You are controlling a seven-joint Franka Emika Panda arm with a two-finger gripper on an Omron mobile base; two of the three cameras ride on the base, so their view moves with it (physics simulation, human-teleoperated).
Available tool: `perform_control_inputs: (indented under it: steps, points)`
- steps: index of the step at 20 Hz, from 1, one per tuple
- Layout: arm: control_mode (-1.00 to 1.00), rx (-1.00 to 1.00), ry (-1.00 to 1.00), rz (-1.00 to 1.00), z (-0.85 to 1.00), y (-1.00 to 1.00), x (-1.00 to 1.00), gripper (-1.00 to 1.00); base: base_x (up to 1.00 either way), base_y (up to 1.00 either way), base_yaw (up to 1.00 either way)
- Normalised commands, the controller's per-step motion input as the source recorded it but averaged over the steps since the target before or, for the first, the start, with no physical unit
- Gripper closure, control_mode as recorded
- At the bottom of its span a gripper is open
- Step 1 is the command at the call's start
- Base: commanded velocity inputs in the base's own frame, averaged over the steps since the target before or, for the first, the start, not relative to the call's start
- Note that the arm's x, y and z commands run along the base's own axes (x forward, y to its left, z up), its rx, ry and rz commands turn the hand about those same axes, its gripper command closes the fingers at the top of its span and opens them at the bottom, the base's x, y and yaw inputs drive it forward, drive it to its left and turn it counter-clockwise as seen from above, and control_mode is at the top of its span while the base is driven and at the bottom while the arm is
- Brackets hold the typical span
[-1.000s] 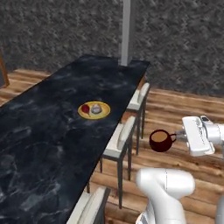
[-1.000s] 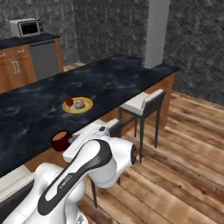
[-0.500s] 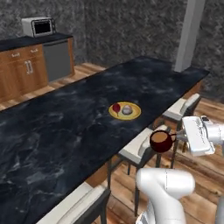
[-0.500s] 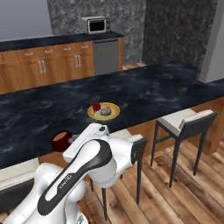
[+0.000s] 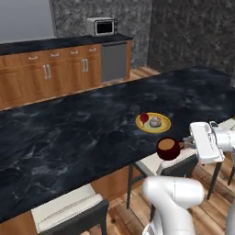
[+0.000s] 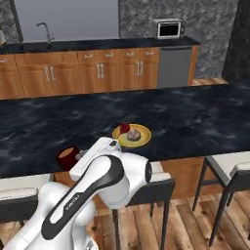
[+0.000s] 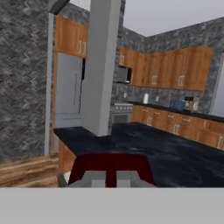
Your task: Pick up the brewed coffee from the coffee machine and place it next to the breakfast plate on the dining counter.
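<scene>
The brewed coffee [image 5: 168, 148], a dark red mug with light brown liquid, hangs upright at the near edge of the dining counter [image 5: 82, 133]. My gripper [image 5: 184, 144] is shut on its handle side. The breakfast plate [image 5: 153, 123], yellow with a red item and a grey lump, lies on the counter just beyond the mug. From the right, the mug [image 6: 68, 157] hangs left of the plate [image 6: 132, 135]. In the hand view the mug [image 7: 109, 166] sits right above my gripper [image 7: 111, 178]. The coffee machine is too small to make out.
White-cushioned stools [image 5: 64, 209] [image 6: 229, 166] line the counter's near edge, one [image 5: 158, 163] right under the mug. Wood cabinets [image 5: 59, 69] with a microwave [image 5: 101, 26] and a steel dishwasher [image 5: 114, 61] run along the back wall. A sink tap [image 6: 45, 30] stands at the back left.
The whole scene has swung across both base views as the base moved. The plate now lies close beyond the mug. The mug stays in the shut gripper.
</scene>
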Motion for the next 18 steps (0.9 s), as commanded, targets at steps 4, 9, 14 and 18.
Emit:
perform_control_inputs:
  steps: [4,9,14,18]
  points:
    - [1.0,0.0,0.0,0.0,0.0,0.0,0.0,1.0,0.3,-1.0,0.42]
    - [1.0,0.0,0.0,0.0,0.0,0.0,0.0,1.0,0.23,-1.0,0.39]
    - [1.0,0.0,0.0,0.0,0.0,0.0,0.0,1.0,0.52,-0.87,0.41]
    - [1.0,0.0,0.0,0.0,0.0,0.0,0.0,1.0,0.68,-0.62,0.43]
